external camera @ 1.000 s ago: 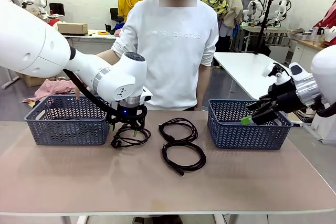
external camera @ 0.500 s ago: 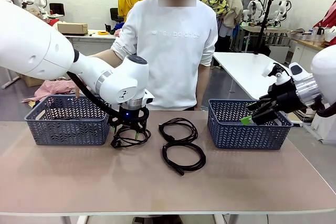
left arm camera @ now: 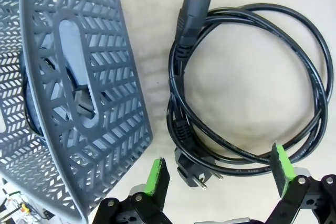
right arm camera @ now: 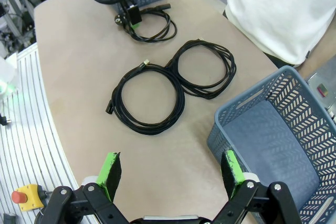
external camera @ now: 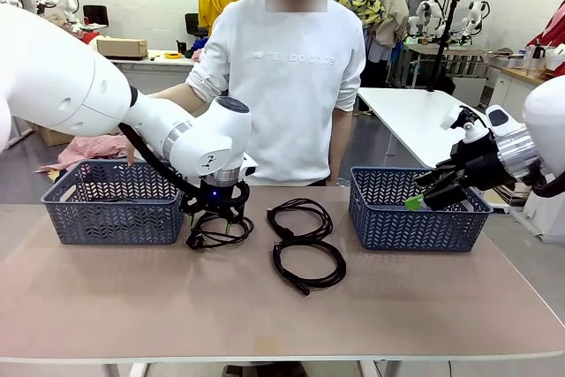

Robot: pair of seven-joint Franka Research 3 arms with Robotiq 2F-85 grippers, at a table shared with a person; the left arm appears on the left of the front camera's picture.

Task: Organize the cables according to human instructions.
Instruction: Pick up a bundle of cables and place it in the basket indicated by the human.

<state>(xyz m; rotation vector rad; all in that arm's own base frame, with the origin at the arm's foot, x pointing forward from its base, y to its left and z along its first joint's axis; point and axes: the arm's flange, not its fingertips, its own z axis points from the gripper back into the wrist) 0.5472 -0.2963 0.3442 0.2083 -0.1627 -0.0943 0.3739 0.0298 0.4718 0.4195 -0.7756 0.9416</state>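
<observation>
Power cords [left arm camera: 193,6]: you're looking at plain black, plugs included.
Baskets [external camera: 106,218]: slate blue, chevron lattice walls.
Table [external camera: 265,315]: tan.
Finger pads [left arm camera: 156,178]: bright green.
Sweatshirt [external camera: 291,103]: white.

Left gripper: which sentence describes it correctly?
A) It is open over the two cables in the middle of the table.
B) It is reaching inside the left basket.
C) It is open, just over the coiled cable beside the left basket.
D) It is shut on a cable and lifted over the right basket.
C: in the left wrist view the left gripper has its green pads wide apart over the coiled cable, which lies beside the left basket.
</observation>
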